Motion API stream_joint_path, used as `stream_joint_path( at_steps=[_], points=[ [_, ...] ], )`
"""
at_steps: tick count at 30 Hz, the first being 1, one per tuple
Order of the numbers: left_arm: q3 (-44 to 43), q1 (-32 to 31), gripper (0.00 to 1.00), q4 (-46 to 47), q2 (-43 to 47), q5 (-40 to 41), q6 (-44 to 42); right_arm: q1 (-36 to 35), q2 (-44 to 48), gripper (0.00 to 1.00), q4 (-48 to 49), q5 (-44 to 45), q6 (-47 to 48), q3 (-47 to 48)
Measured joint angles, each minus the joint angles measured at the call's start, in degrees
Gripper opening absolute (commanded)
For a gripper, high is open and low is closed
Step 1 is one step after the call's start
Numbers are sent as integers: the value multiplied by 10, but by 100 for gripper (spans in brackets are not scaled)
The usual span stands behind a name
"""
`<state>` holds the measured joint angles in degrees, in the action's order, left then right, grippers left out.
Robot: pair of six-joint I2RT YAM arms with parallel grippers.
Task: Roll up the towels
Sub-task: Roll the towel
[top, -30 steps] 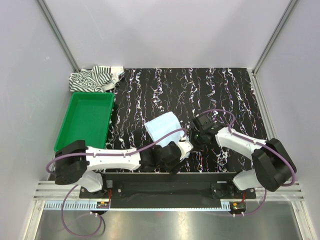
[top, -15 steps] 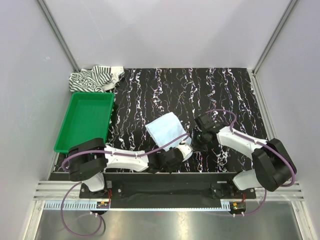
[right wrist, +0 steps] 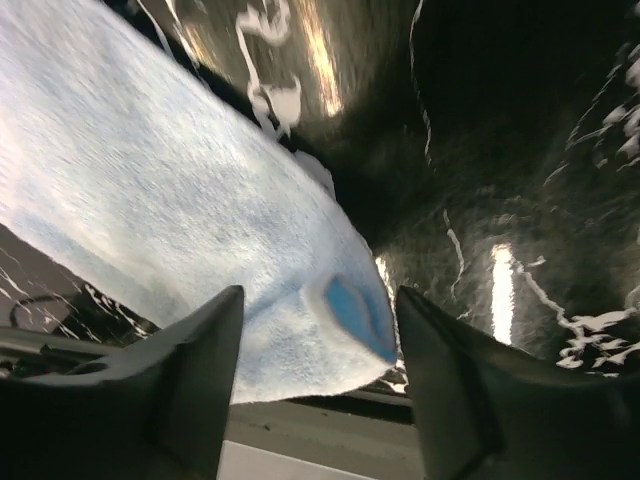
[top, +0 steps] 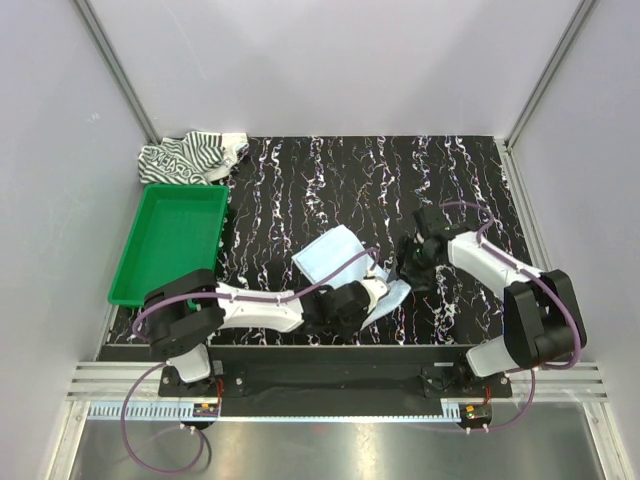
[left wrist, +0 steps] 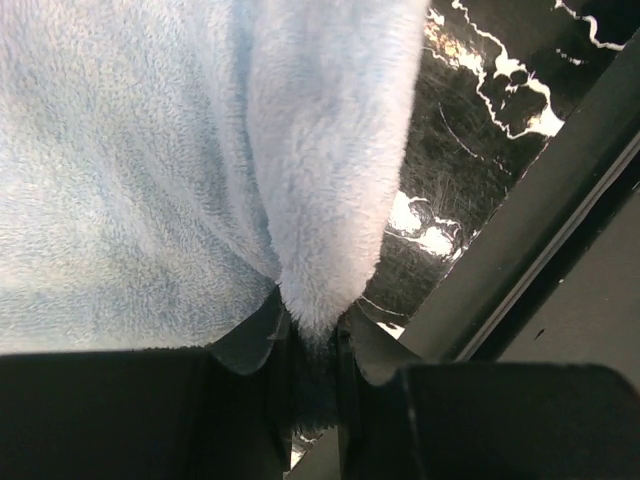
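Surface: a black tabletop veined with white and purple streaks is shown.
Room: the tabletop is enclosed by plain pale walls, joined at metal corner posts.
Green tray: set along the left edge of the tabletop.
Striped towel: bunched in the far left corner, just beyond the green tray.
Light blue towel: laid near the front centre, between the two grippers.
Left gripper: the jaws are drawn narrow, pinched on a fold of the light blue towel.
Right gripper: the jaws are held apart; an end of the light blue towel is seen between them, ungripped.
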<state>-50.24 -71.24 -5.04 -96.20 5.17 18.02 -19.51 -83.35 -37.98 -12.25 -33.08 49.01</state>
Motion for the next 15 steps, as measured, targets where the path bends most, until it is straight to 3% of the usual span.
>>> stream_joint_path(
  at_steps=[9,15],
  points=[
    [-14,67,3,13,-22,-139,90,53,-8,72,-56,78,19,160],
    [-5,104,1,35,-22,-203,161,91,110,65,-51,122,13,173]
  ],
)
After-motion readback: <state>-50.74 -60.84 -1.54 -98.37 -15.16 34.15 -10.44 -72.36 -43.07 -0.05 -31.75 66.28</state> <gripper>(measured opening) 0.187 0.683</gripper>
